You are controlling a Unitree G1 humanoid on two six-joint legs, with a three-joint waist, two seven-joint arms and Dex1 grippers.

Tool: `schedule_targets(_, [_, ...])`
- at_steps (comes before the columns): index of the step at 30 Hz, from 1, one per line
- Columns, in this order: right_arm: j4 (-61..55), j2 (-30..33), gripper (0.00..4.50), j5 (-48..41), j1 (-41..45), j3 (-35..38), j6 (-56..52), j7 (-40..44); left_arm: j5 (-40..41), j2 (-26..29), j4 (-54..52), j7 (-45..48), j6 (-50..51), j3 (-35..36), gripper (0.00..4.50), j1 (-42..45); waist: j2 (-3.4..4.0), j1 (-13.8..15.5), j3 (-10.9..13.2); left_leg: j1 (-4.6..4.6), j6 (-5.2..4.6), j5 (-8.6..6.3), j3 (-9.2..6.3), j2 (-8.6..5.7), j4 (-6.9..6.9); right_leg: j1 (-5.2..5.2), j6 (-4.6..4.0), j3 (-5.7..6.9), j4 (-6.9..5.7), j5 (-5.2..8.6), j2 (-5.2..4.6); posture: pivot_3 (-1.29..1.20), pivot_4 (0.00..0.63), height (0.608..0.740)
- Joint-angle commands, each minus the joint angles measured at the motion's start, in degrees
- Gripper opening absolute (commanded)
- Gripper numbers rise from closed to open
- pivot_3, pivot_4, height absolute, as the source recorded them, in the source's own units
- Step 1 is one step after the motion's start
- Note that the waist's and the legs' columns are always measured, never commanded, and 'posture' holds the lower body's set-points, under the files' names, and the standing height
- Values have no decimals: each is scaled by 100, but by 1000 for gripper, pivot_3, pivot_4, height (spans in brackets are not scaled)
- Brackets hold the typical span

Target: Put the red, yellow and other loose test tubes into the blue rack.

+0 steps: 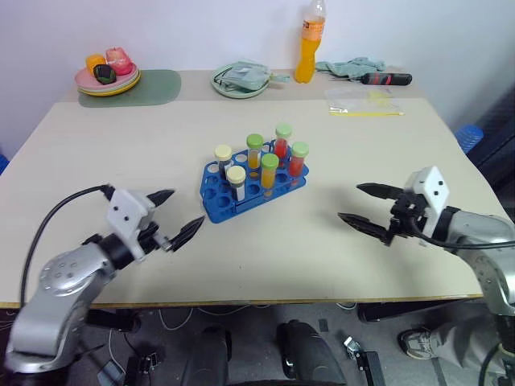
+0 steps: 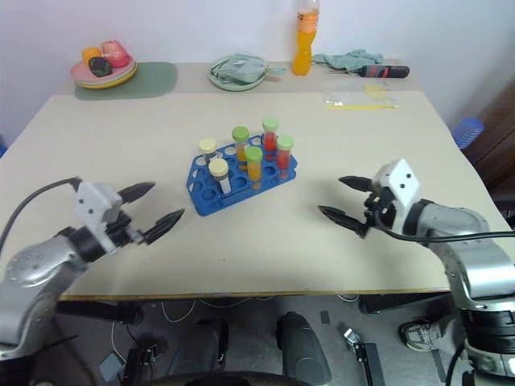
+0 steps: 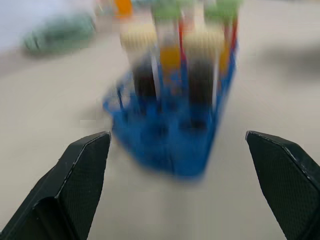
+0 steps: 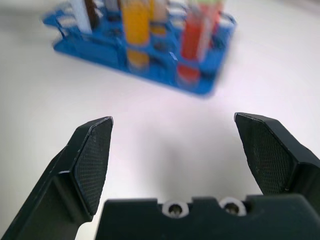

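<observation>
The blue rack (image 1: 253, 186) stands mid-bench with six capped tubes (image 1: 269, 169) upright in it. Left claw (image 1: 179, 215) and right claw (image 1: 366, 207) hover apart, empty; best to keep both clear of the rack.

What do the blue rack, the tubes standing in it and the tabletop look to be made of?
The blue rack: moulded plastic, judging by its uniform bright colour and thin open grid of holes. The tubes: clear walls showing red, orange and dark contents, with matte green or cream caps that look plastic; glass or plastic walls cannot be told. The tabletop: smooth matte beige, likely laminate.
</observation>
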State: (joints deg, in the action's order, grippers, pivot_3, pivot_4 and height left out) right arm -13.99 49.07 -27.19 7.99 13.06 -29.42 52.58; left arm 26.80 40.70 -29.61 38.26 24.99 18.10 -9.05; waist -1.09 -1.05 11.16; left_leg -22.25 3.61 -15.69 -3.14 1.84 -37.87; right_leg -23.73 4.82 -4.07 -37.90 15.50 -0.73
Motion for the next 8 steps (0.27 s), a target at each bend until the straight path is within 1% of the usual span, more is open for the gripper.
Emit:
schedule_targets(1, [122,177,4335,28,-66,305,240,177,-13,190,178,179,-81,551,4462,-193,0,-4,0,0,0,0,0,0,0,0,-1,0,1,1,1,0,150,740])
schedule_targets(4, [292,221,4335,105,-143,340,402,250,-48,210,299,189,-111,673,4462,-277,0,-5,0,0,0,0,2,1,0,0,-1,-1,4,2,0,0,150,740])
schedule_targets(8, [338,235,4335,137,-147,348,467,295,-166,167,365,183,-195,665,4462,-347,0,-3,0,-3,0,-1,3,1,0,0,2,-2,5,3,-1,0,150,740])
